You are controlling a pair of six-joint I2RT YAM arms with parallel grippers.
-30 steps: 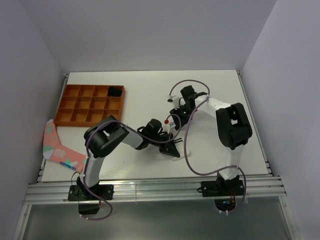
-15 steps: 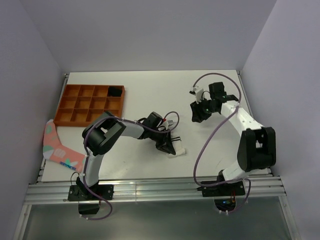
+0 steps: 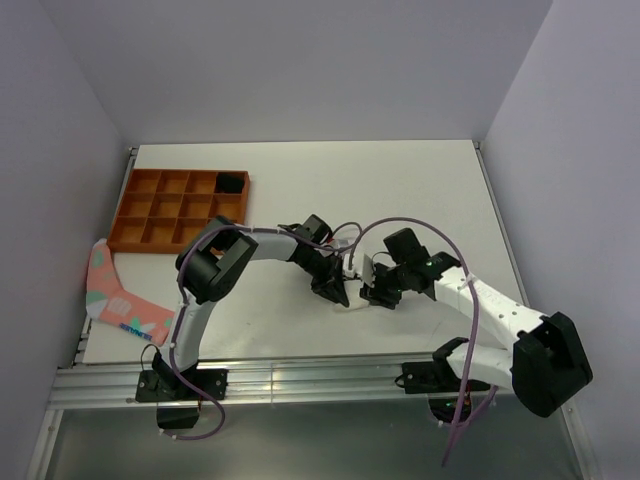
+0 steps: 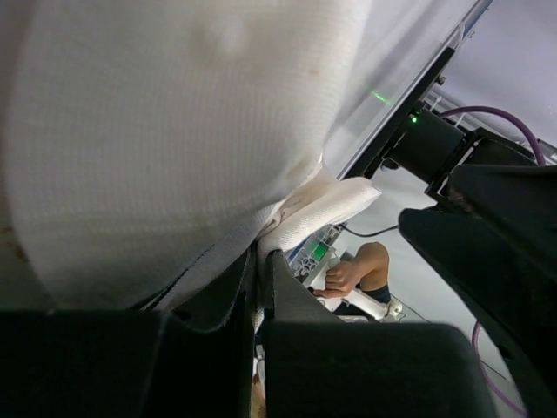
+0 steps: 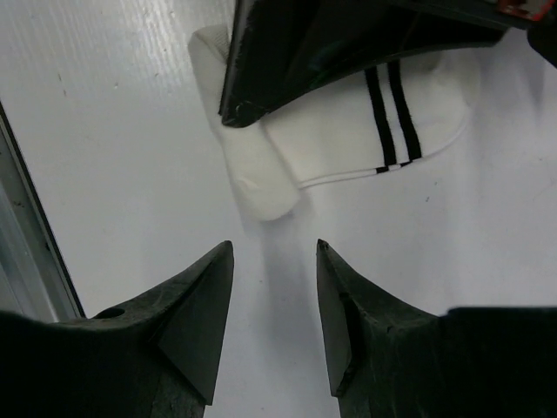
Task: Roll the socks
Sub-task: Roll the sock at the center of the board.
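Note:
The white sock (image 5: 348,131) with two black cuff stripes lies on the table, one end folded over into a thick lump (image 5: 261,187). My left gripper (image 4: 259,257) is shut on the sock's fabric (image 4: 174,131), which fills its view. Its black finger (image 5: 305,52) lies across the sock in the right wrist view. My right gripper (image 5: 274,261) is open and empty, just short of the folded end and above bare table. In the top view both grippers, left (image 3: 332,288) and right (image 3: 372,292), meet mid-table and mostly hide the sock. No striped black sock shows.
An orange compartment tray (image 3: 160,210) stands at the back left, with a black bundle (image 3: 231,182) in its far right cell. A pink fabric piece with teal patches (image 3: 118,300) hangs over the table's left edge. The table's metal front rail (image 5: 35,261) runs close by.
My right arm swung toward the front of the table and now faces the sock. My left gripper stayed on the sock and shifted slightly.

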